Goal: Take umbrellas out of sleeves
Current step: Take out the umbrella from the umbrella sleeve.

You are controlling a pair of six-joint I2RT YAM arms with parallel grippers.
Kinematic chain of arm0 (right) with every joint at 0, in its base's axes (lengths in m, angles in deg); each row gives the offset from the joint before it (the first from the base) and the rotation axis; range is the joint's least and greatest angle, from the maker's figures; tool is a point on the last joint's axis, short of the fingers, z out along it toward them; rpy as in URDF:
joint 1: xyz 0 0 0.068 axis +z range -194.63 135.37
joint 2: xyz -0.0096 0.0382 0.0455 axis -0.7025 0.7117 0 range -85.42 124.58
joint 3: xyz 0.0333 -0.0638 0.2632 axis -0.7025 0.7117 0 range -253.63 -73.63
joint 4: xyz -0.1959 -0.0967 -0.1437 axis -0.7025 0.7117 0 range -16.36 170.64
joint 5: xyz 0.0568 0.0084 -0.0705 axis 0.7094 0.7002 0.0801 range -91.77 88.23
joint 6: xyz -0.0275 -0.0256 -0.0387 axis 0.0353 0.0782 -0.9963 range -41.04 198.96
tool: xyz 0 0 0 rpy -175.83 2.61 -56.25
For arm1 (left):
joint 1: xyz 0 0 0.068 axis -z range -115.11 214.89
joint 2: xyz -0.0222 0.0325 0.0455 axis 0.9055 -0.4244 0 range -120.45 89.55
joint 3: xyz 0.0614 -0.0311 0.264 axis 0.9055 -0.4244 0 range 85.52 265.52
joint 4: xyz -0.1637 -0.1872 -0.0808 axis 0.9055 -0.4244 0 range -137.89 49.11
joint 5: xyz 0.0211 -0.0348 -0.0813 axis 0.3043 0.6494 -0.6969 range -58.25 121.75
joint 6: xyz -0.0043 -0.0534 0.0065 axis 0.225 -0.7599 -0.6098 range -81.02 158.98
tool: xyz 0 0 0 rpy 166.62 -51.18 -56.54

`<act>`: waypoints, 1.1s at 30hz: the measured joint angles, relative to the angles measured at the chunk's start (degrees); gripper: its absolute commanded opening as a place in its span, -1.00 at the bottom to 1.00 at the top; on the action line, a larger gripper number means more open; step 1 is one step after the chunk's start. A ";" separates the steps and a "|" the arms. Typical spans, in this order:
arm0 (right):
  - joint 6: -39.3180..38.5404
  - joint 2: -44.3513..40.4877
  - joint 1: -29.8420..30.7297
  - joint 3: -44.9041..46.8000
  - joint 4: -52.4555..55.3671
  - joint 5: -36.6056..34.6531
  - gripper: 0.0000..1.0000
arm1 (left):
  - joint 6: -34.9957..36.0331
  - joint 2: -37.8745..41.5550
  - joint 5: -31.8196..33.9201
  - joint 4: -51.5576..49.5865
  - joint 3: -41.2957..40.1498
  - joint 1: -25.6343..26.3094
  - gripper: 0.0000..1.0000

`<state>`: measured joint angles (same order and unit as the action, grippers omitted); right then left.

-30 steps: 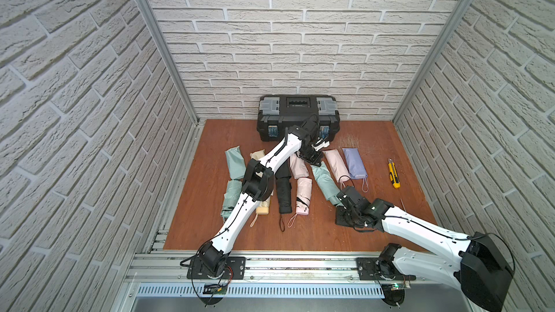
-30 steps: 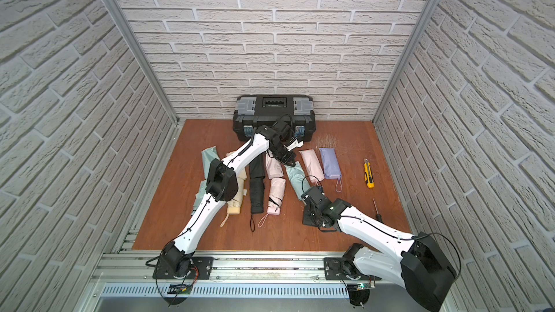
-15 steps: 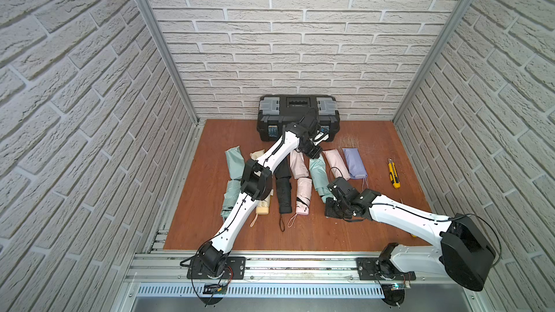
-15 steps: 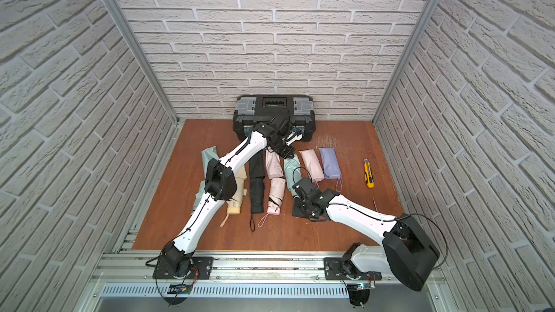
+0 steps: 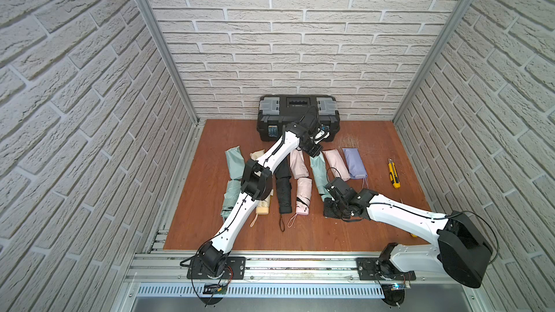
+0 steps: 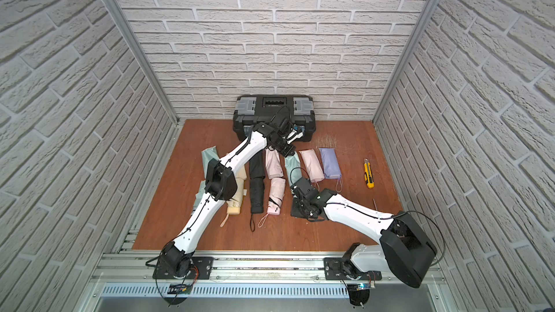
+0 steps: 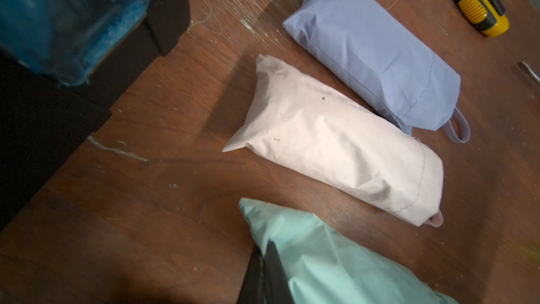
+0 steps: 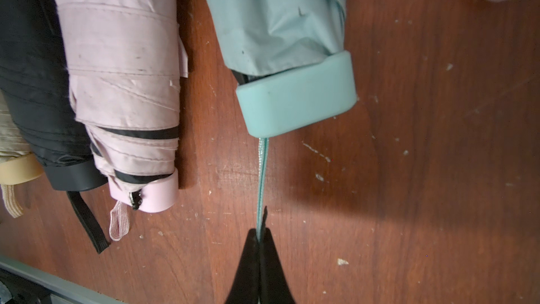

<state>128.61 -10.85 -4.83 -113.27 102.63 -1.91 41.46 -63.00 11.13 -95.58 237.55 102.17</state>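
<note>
Pinching mint umbrella (image 8: 280,24) loop (image 8: 261,176): right jaws. Left jaws grip mint sleeve (image 7: 336,258).

A black toolbox (image 5: 279,121) stands well apart from a yellow utility knife (image 5: 393,173).

Top views bright, even, sharp; wrist views dimmer, shadowed, near parts blurred.

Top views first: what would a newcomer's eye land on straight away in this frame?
A row of umbrellas and sleeves lies across the middle of the wooden floor. The left gripper pinches the far end of the mint sleeve, while the right gripper is shut on the wrist loop, drawn straight from the mint handle. A black toolbox stands at the back; a yellow utility knife lies off to the right.
</note>
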 measured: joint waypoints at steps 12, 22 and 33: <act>1.25 -2.93 0.09 1.38 0.35 -1.77 -0.94 | 2.91 -0.59 3.54 -0.04 0.28 0.02 -1.00; 2.62 -6.05 0.13 4.11 0.26 -2.82 -0.94 | 3.56 -0.98 3.69 -0.26 0.63 0.37 -1.00; 4.31 -9.11 0.52 8.11 0.83 -2.69 -0.94 | 5.77 -1.55 5.14 0.74 0.70 0.39 -1.00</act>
<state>132.92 -19.96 -4.31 -105.16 103.46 -4.60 47.23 -64.56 16.26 -94.84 238.25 102.56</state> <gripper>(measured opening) 0.051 0.048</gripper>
